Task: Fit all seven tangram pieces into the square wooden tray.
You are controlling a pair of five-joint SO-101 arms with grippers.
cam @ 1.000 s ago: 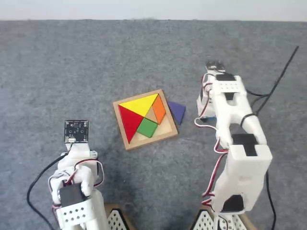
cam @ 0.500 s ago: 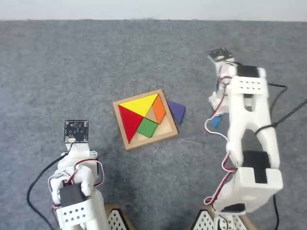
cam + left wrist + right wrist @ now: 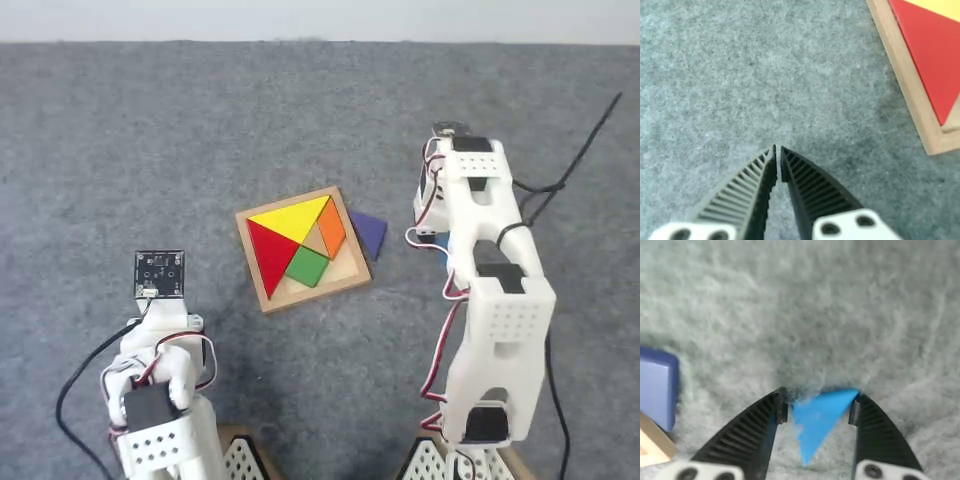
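The square wooden tray (image 3: 250,262) lies mid-table with a yellow triangle (image 3: 290,220), a red triangle (image 3: 268,255), an orange piece (image 3: 332,225) and a green square (image 3: 307,265) inside. A purple piece (image 3: 368,233) rests on the carpet against the tray's right side. Right of it, my right gripper (image 3: 817,397) is down on the carpet with its fingers touching both sides of a small blue triangle (image 3: 819,416); a sliver of that blue triangle (image 3: 447,247) peeks out beside the arm. My left gripper (image 3: 777,150) is shut and holds nothing, near the tray's corner (image 3: 920,115).
Grey carpet covers the whole table. The left arm (image 3: 160,340) is folded at the front left, well short of the tray. The purple piece (image 3: 657,387) and the tray's corner (image 3: 652,447) sit close beside the right gripper. Cables trail off behind the right arm.
The right arm swung out to the right half a second ago, then came back left and now stands over the blue triangle. The left arm and the tray pieces stayed put.
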